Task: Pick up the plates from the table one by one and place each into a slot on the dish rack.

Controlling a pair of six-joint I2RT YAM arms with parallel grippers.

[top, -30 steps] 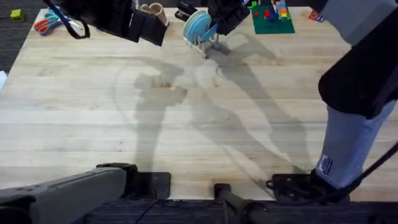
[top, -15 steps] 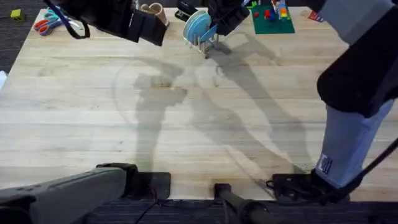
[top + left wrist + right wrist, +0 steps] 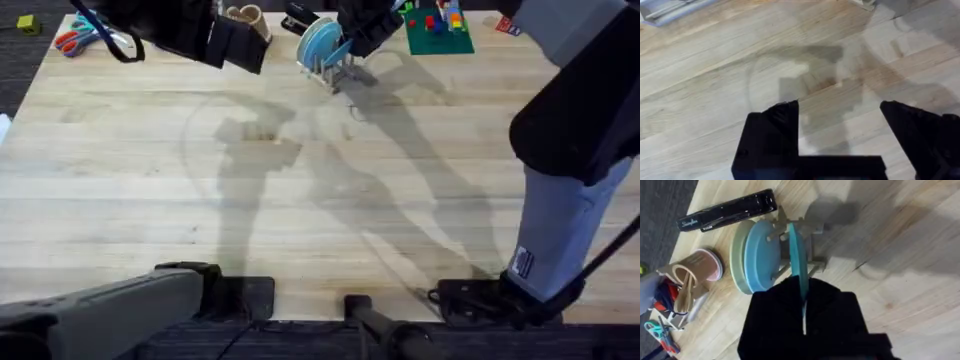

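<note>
Three plates stand on edge in the dish rack (image 3: 330, 68) at twelve o'clock on the worktop (image 3: 300, 190). Right end effector (image 3: 804, 311) pinches the teal plate (image 3: 797, 255)'s rim: thin, stiff, probably slippery. Left end effector (image 3: 840, 132) hangs agape, empty.

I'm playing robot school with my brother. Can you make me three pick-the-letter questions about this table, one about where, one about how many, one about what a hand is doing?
1. Where is the dish rack?
A. the table's far edge
B. beside the arm bases
C. on the floor

2. How many plates are at the rack?
A. none
B. three
C. five

3. What is the right hand doing?
A. hanging open
B. holding scissors
C. gripping the teal plate

Answers: 1 A, the overhead view shows it far from the bases. 2 B, the pale green plate, the light blue one and the teal one stand between the dowels. 3 C, its fingers pinch that plate's edge.
</note>
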